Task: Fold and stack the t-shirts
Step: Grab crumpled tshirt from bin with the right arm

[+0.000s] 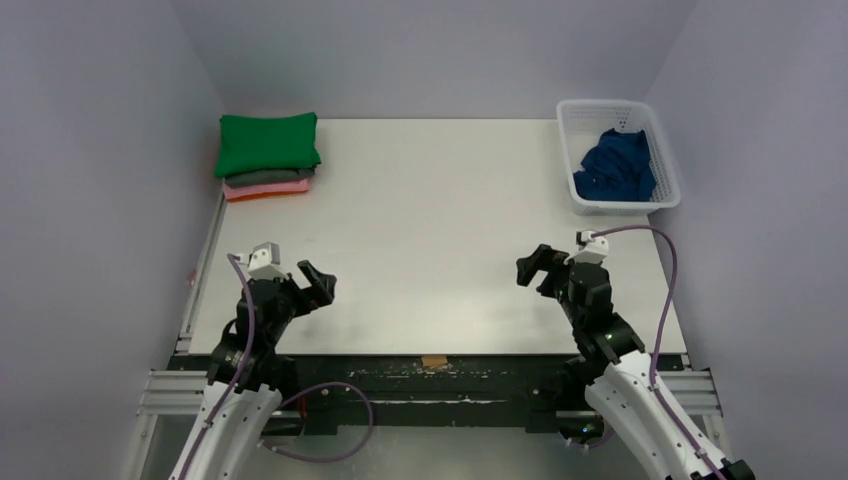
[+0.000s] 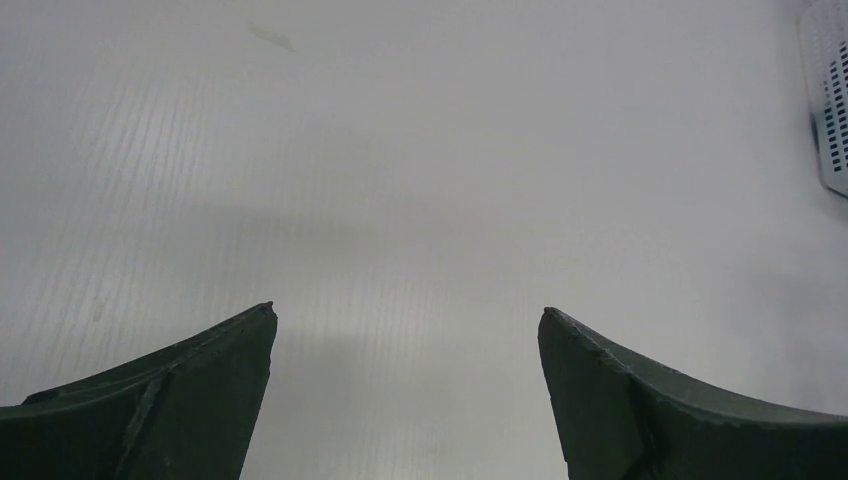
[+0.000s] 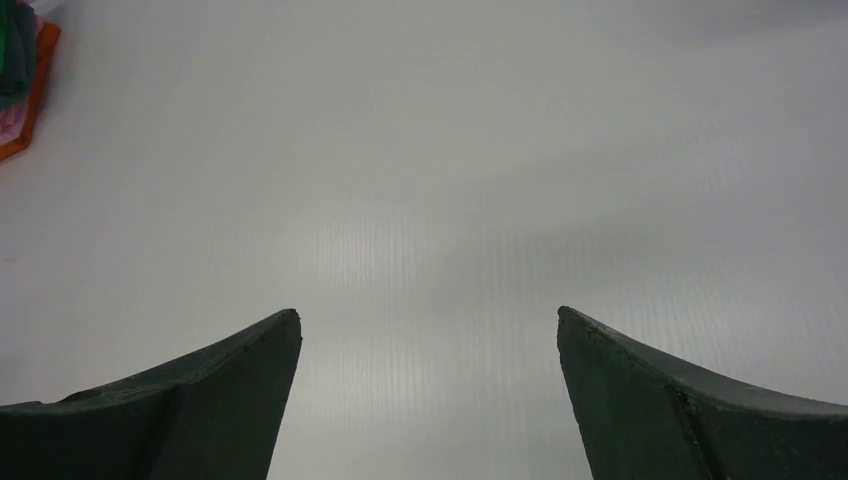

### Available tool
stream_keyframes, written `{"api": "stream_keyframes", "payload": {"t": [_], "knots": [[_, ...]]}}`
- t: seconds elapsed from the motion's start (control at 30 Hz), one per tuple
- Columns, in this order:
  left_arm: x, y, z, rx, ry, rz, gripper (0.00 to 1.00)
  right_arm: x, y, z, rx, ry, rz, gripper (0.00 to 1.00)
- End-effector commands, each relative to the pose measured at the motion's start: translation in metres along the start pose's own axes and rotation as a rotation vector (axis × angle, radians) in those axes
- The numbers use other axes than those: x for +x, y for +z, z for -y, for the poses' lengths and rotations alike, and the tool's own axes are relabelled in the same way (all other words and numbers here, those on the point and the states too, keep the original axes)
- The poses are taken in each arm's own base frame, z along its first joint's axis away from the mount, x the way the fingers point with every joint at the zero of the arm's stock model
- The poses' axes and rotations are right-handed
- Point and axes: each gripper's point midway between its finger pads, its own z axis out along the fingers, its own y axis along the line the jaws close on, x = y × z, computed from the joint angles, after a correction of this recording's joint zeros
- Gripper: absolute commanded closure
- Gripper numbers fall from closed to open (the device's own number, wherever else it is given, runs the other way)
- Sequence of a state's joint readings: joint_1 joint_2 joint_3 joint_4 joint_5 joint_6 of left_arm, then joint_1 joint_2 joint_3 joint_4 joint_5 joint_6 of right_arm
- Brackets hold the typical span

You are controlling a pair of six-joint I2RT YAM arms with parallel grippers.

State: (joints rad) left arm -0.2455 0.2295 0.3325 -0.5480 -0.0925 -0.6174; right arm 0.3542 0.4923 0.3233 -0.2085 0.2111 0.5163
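T-shirts (image 1: pixel 268 160) in green, grey and pink-orange lie folded in a stack at the far left corner of the counter (image 1: pixel 430 200); a navy tee (image 1: pixel 612 165) lies crumpled in the white basket (image 1: pixel 625 207) at the far right. The left tool (image 1: pixel 318 283) and right tool (image 1: pixel 533 268) hover near the front edge, well apart, jaws spread wide, gripping nothing.

White table (image 1: pixel 430 250), pale lilac walls (image 1: pixel 100 150)

A white mesh basket (image 1: pixel 668 172) stands on the white table (image 1: pixel 430 200), far beyond the right pincer (image 1: pixel 534 270). A small brown tape piece (image 1: pixel 434 361) lies at the table's near edge, between this pincer and the left pincer (image 1: pixel 318 283), on the near side of both.
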Motion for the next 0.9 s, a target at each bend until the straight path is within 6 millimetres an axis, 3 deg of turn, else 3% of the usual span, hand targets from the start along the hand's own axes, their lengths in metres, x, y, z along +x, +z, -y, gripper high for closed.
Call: {"api": "stream_keyframes", "payload": {"t": [0.0, 0.13, 0.27, 0.5, 0.57, 0.6, 0.87], "knots": [[-0.003, 0.001, 0.005, 0.012, -0.002, 0.0, 0.0, -0.031, -0.003, -0.014, -0.022, 0.042, 0.079, 0.01], [-0.004, 0.001, 0.008, 0.019, -0.002, -0.006, 0.0, -0.059, -0.004, -0.025, -0.021, 0.066, 0.122, 0.01], [-0.009, 0.001, 0.012, 0.036, 0.0, 0.003, 0.0, -0.106, -0.003, -0.046, -0.006, 0.06, 0.152, 0.01], [-0.011, -0.001, 0.01, 0.025, -0.003, 0.013, 0.0, -0.164, 0.05, -0.028, 0.3, -0.034, 0.1, 0.01], [-0.01, 0.0, 0.008, 0.013, -0.007, 0.011, 0.0, -0.19, 0.066, -0.023, 0.322, -0.027, 0.096, 0.01], [-0.009, 0.001, 0.008, 0.01, -0.008, 0.007, 0.0, -0.199, 0.076, -0.016, 0.334, -0.027, 0.087, 0.01], [-0.007, 0.009, 0.01, 0.013, -0.012, -0.011, 0.0, -0.237, 0.164, 0.098, 0.557, -0.013, -0.057, 0.01]]}}
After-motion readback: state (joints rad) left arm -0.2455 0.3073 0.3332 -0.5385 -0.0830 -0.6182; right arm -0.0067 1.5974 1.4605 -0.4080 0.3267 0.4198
